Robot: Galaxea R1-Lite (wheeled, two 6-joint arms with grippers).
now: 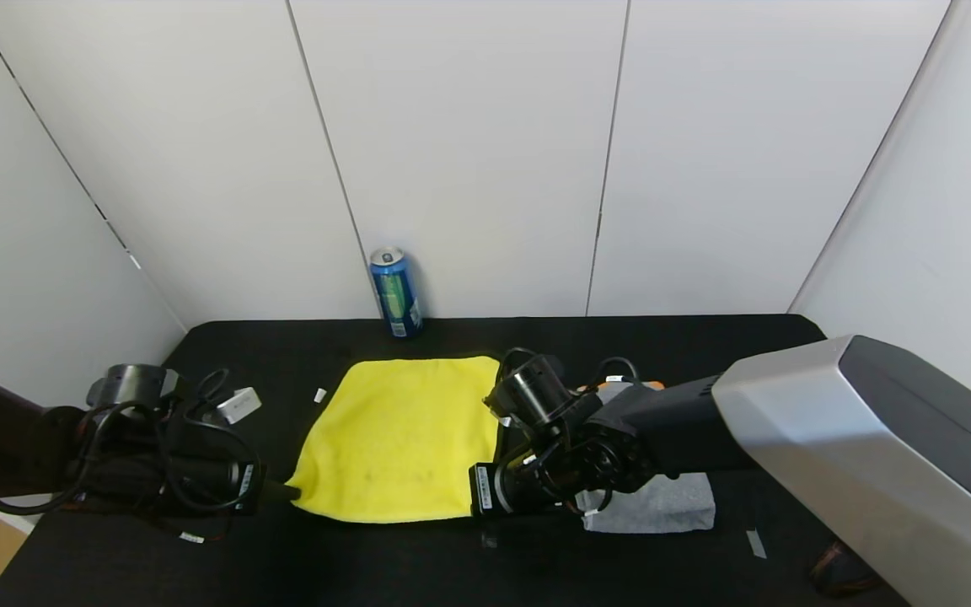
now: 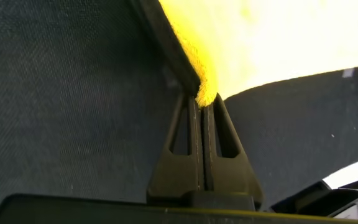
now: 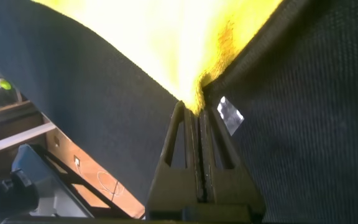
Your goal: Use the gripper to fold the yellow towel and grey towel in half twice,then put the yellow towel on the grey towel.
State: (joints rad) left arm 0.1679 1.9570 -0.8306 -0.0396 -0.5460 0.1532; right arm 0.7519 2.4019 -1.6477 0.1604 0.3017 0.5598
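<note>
The yellow towel (image 1: 401, 434) lies spread on the black table (image 1: 418, 565), in the middle. My left gripper (image 1: 290, 492) is shut on its near left corner; the left wrist view shows the gripper (image 2: 204, 102) pinching the yellow towel (image 2: 272, 43) low over the table. My right gripper (image 1: 475, 506) is shut on its near right corner, as the right wrist view shows with the gripper (image 3: 199, 109) and the yellow towel (image 3: 166, 43). The grey towel (image 1: 658, 506) lies folded to the right, partly hidden under my right arm, with an orange edge (image 1: 641, 385) at the far end.
A blue can (image 1: 395, 292) stands at the back against the wall. A small white scrap (image 1: 319, 394) lies left of the yellow towel. A tape strip (image 1: 755, 544) is on the table at the front right. White walls close in the back and sides.
</note>
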